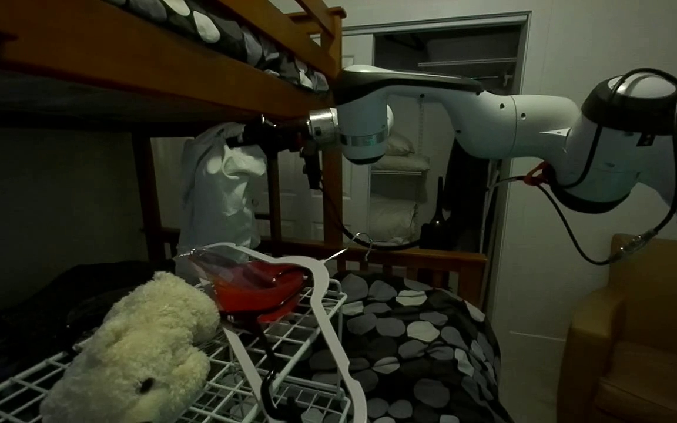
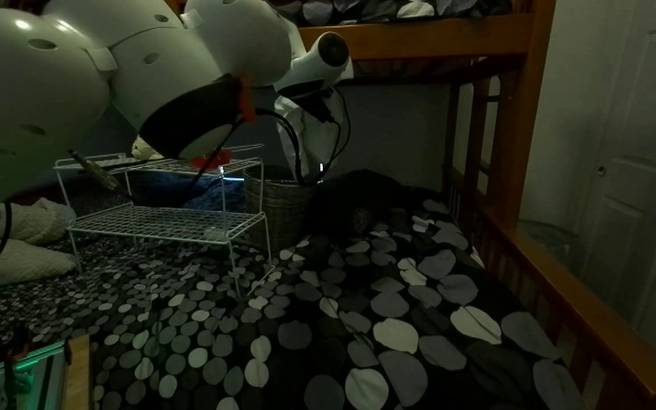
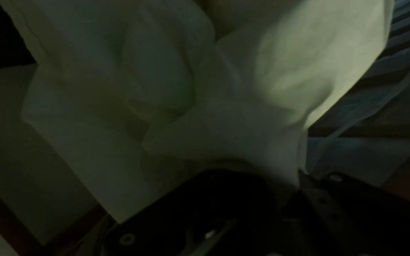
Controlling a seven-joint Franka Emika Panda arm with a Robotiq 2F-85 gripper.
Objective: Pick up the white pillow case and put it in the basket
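Note:
The white pillow case (image 1: 221,188) hangs down in loose folds below my gripper (image 1: 237,141). It also hangs under the wrist in an exterior view (image 2: 312,134) and fills much of the wrist view (image 3: 205,117). My gripper's fingers (image 3: 279,185) are shut on its upper part; the cloth partly hides them. The woven basket (image 2: 285,213) stands upright on the bed behind the wire rack. The pillow case's lower end shows at the basket's opening; I cannot tell whether it is inside. In the other exterior picture I cannot make out the basket behind the rack's load.
A white wire rack (image 2: 157,222) stands beside the basket. It bears a cream plush toy (image 1: 144,358), a red item (image 1: 259,291) and a white hanger (image 1: 322,294). The upper bunk's wooden rail (image 2: 419,40) is close above the arm. A dark heap (image 2: 362,196) lies right of the basket.

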